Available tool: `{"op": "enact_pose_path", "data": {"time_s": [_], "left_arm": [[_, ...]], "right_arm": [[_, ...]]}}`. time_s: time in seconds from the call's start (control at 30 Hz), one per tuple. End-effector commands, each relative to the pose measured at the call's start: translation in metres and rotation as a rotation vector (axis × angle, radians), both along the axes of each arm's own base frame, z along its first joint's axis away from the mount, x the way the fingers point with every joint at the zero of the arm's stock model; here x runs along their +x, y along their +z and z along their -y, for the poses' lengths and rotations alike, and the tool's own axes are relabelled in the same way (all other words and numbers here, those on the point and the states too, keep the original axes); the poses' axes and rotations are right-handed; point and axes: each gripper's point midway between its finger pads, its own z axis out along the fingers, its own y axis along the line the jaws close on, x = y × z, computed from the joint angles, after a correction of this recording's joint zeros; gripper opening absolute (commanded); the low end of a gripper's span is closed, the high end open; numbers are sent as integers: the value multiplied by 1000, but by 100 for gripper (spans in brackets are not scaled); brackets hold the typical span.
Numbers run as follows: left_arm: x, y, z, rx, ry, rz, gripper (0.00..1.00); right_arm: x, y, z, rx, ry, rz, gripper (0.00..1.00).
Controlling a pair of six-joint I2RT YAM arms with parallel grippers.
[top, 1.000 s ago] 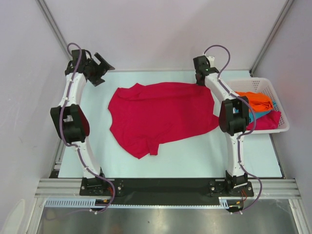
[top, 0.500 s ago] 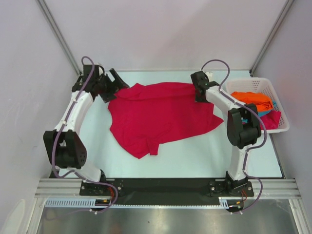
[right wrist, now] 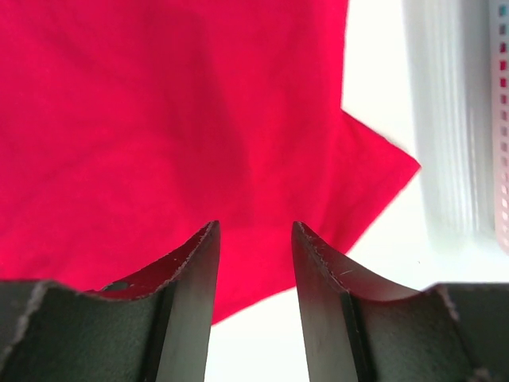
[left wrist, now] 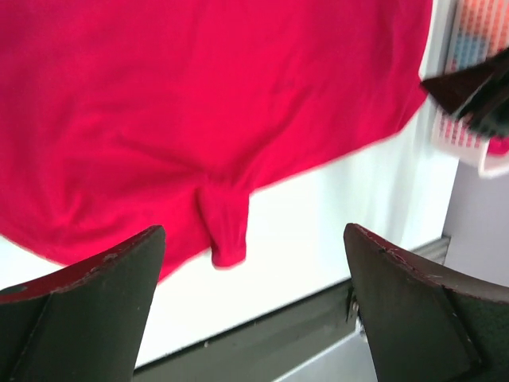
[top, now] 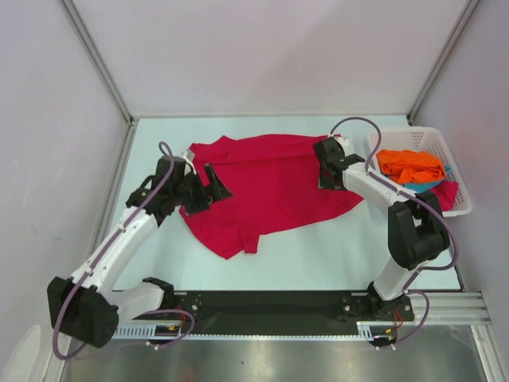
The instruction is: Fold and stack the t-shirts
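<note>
Swung in from the far-left corner: left gripper, wide open, over the crimson t-shirt spread flat on the table. Right gripper narrowly parted, empty, above its right edge.

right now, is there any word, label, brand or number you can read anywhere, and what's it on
None: no word, number or logo can be read in any view.
crimson red t-shirt: plain, no print or tag showing.
orange t-shirt and white basket: no label visible.
left end effector and right end effector: bare dark fingers, no markings.
</note>
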Motion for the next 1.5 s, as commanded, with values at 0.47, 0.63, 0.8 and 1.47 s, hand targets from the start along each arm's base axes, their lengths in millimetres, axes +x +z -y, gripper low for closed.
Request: {"op": "enact_pose_path", "data": {"time_s": [0.47,0.63,0.8,1.47], "left_arm": [[-82,-99,31,4,-36,-187,99],[-92,-116,29,34,-34,-227,99],[-102,-123,25,43,-11,-235,100],[-123,-150,-1,115,73,-269,93]], "right_arm": [[-4,14,4,53,-25,30,48],[-3,26,9,37,-22,48,47],[-4,30,12,36,-23,53,47],[-5,40,8,41,-9,65,47]]}}
